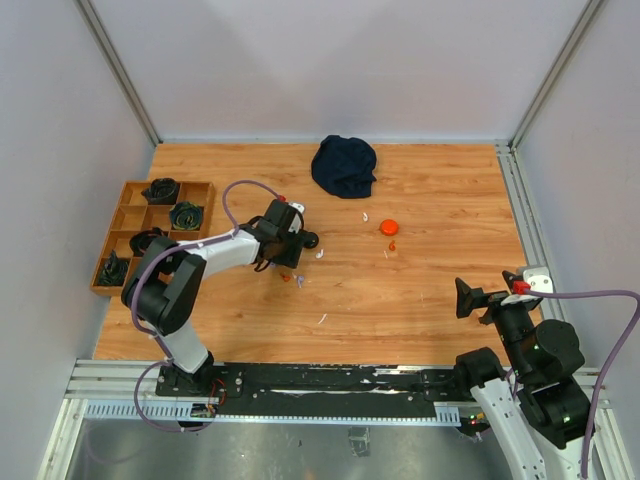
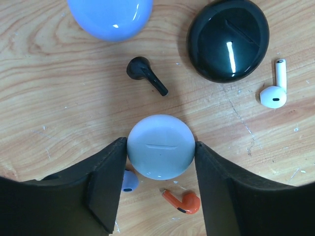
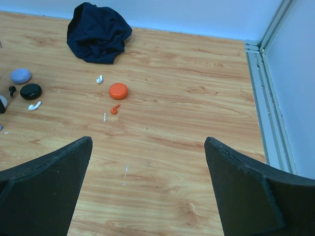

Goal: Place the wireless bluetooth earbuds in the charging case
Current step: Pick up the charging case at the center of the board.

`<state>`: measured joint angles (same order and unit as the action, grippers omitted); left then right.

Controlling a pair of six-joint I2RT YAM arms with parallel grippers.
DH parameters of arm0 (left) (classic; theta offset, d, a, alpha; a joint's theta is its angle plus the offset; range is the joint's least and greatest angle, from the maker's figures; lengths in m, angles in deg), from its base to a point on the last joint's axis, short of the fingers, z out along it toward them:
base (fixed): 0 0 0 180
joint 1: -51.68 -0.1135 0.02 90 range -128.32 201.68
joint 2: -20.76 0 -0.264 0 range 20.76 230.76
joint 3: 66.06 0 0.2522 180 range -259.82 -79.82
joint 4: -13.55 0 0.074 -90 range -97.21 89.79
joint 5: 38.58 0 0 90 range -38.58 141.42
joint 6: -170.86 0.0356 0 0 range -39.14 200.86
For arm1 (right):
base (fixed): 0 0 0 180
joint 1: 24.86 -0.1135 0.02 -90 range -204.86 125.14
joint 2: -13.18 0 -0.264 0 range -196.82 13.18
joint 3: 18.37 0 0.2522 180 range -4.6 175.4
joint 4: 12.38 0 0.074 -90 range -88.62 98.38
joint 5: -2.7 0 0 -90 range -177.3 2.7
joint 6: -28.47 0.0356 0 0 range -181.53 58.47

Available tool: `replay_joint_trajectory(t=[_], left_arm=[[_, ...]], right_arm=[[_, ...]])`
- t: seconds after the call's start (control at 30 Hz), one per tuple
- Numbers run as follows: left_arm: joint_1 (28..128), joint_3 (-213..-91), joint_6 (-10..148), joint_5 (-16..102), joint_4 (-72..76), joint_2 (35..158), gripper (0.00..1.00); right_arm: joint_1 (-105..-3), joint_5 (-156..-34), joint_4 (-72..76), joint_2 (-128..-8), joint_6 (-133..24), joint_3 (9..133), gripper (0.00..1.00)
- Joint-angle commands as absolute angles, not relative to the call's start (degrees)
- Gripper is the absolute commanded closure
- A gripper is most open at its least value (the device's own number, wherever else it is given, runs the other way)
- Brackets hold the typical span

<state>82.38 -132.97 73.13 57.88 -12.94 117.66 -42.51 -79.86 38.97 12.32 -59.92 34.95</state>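
Between the fingers of the left gripper [image 2: 160, 143] sat a pale round case [image 2: 162, 160], lid shut, with both pads against its sides — a grip across its width, as far as the wrist view showed. Half hidden under the finger on that view's left lay a lavender bud [image 2: 129, 182]. An orange bud [image 2: 183, 201] lay behind the case too, its long axis roughly along the line between the fingers. Ahead of the fingertips lay a black bud [image 2: 145, 73], its stem slanting toward the view's right. Beyond it stood a black case [image 2: 229, 39] and a blue case [image 2: 110, 17], the black one shut. A white bud [image 2: 275, 91] lay further right, stem pointing away.

Every bud in view was on the wood, none in a case. By my reading, the held case needed opening before any bud could go in, and the left arm was much the nearer to this cluster.

The right gripper [image 3: 147, 196] hung wide and empty at the near right of the table [image 1: 440, 200], well apart — closer to an orange case [image 3: 118, 91] and a second orange bud [image 3: 114, 109]. Open wood lay to the right of the cluster; a wooden tray [image 1: 128, 185] bounded the left, and a dark cloth [image 3: 98, 32] the far side.
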Motion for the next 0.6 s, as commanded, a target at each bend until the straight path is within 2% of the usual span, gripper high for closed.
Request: replay_joint_trajectory(t=[0.0, 0.3, 0.57], left_arm=[[83.39, -132.85, 73.01, 57.86, -13.23, 118.2, 0.41], [84.37, -130.36, 71.7, 60.03, -10.39, 111.24, 0.49], [88.51, -125.84, 70.36, 63.17, -5.29, 101.22, 0.5]], right_arm=[[-43.49, -80.21, 37.64, 13.59, -60.47, 34.53, 0.01], [-43.49, -82.47, 37.77, 10.52, -60.28, 36.7, 0.02], [-43.49, -93.19, 38.59, -4.05, -57.05, 42.45, 0.01]])
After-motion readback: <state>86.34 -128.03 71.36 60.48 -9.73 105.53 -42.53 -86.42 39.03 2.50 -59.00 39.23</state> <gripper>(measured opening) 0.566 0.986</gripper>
